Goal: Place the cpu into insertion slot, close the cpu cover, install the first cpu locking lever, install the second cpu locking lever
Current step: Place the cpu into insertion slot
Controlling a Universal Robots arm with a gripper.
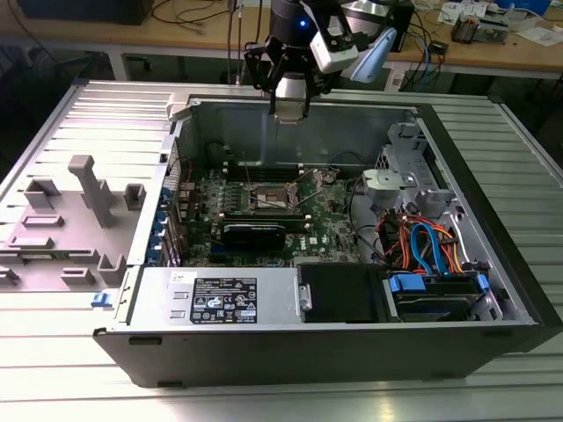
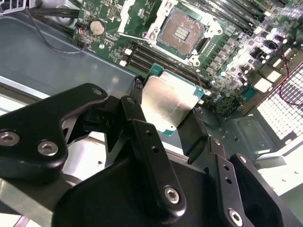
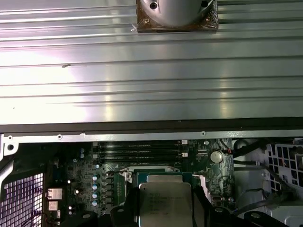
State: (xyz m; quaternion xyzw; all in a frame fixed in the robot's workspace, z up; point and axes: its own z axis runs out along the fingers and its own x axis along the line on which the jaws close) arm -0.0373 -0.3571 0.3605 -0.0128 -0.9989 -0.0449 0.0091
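Gripper (image 2: 167, 98) clamped on cpu (image 2: 171, 108) edges, well above open insertion slot (image 2: 182, 30); best keep cpu level, corners squared, descent slow.

We see the black gripper (image 2: 166, 101) pinching the chip (image 2: 173, 106) by two opposite edges between ribbed fingertips (image 2: 138, 86), its dull silver top facing us. The chip is held clear of the green circuit board (image 2: 227, 61), apart from the socket (image 2: 182, 30), whose tan contact field lies bare inside a pale metal frame. Long black memory slots (image 2: 151, 57) lie alongside the socket. A coin battery (image 2: 97, 27) sits near the board's edge.
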